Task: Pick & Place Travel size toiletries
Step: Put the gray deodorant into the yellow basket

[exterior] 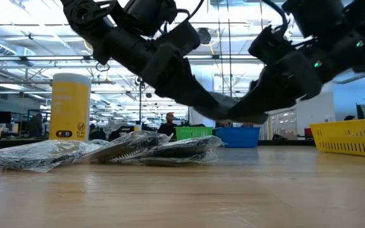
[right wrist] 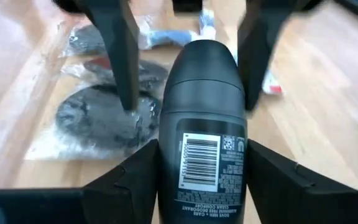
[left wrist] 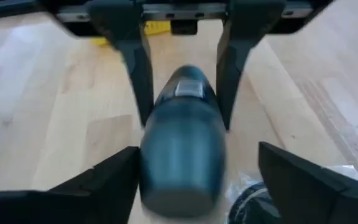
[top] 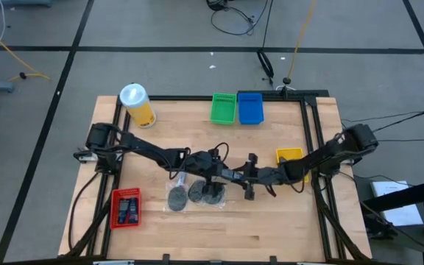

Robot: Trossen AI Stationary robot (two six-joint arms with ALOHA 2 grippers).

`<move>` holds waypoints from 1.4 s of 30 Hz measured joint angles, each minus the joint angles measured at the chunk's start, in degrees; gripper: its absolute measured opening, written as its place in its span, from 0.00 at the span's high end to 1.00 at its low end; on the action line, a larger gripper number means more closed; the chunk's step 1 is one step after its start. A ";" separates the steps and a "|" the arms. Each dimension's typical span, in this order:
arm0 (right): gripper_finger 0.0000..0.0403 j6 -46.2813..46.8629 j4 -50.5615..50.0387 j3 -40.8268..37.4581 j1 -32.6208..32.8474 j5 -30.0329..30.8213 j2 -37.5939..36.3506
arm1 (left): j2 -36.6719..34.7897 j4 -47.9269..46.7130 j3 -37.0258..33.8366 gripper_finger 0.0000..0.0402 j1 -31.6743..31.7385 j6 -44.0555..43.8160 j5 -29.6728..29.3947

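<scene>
Handover at mid-desk. From the left, I read the left pincer (top: 221, 174) and the right pincer (top: 250, 179) meeting just right of the bagged discs (top: 196, 193), one dark bottle (right wrist: 202, 130) between them. The left wrist view shows its own fingers wide apart beside the bottle and the opposite fingers closing on it, so the right pincer clamps it. Next, I judge, one must release cleanly. Count: three discs, four trays, one yellow canister (top: 138, 104).

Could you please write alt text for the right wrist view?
A dark oblong bottle, barcode label up, lies between both pincers' dark fingers above the wooden table. Bagged grey discs lie beyond it.
</scene>
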 joint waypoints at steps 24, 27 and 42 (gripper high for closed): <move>0.52 65.23 -106.35 10.16 2.06 -4.27 -34.52 | -9.44 -14.62 0.04 0.09 -7.32 -8.03 -18.28; 0.51 65.41 -106.31 10.16 1.78 -4.15 -32.32 | -9.42 -14.56 0.04 0.10 -7.86 -7.71 -18.69; 0.45 62.95 -105.56 10.16 0.47 -6.19 -23.72 | -9.38 -14.63 0.04 0.09 -7.87 -12.18 -18.67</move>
